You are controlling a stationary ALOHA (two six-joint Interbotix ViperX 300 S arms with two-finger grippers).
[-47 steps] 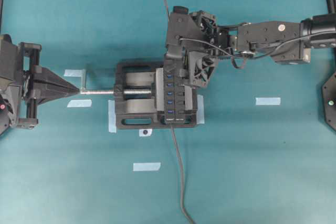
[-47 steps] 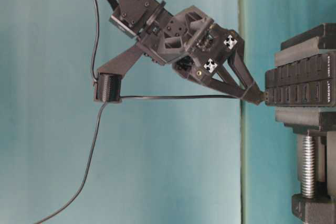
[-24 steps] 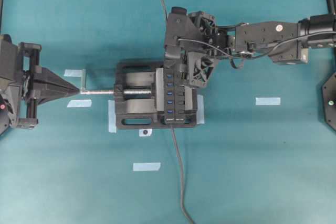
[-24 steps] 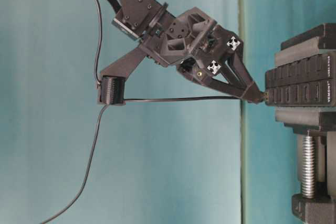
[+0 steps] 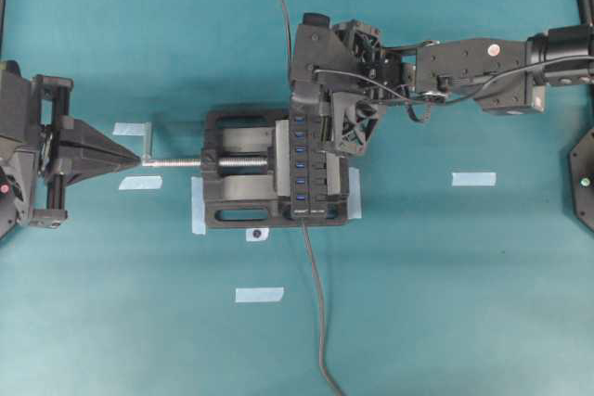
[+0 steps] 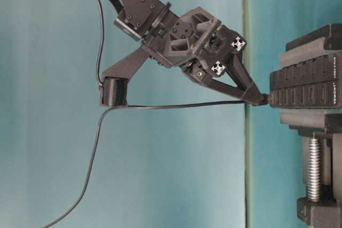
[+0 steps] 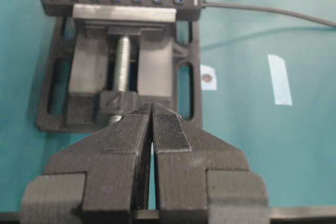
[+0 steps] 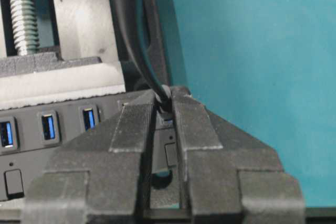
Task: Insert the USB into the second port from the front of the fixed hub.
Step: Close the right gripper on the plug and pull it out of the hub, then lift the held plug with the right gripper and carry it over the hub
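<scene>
My right gripper (image 6: 260, 99) clamped on USB (image 6: 265, 100) at hub (image 6: 304, 88); misaligned push could jam or slip.

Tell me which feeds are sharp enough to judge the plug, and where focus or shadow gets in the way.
Table-level: sharp, evenly lit, the USB at the fixed hub. Right wrist: fingers soft, the plug dark between them. Overhead: crisp, but the right gripper covers the plug. Left wrist: foreground pads fairly sharp.
</scene>
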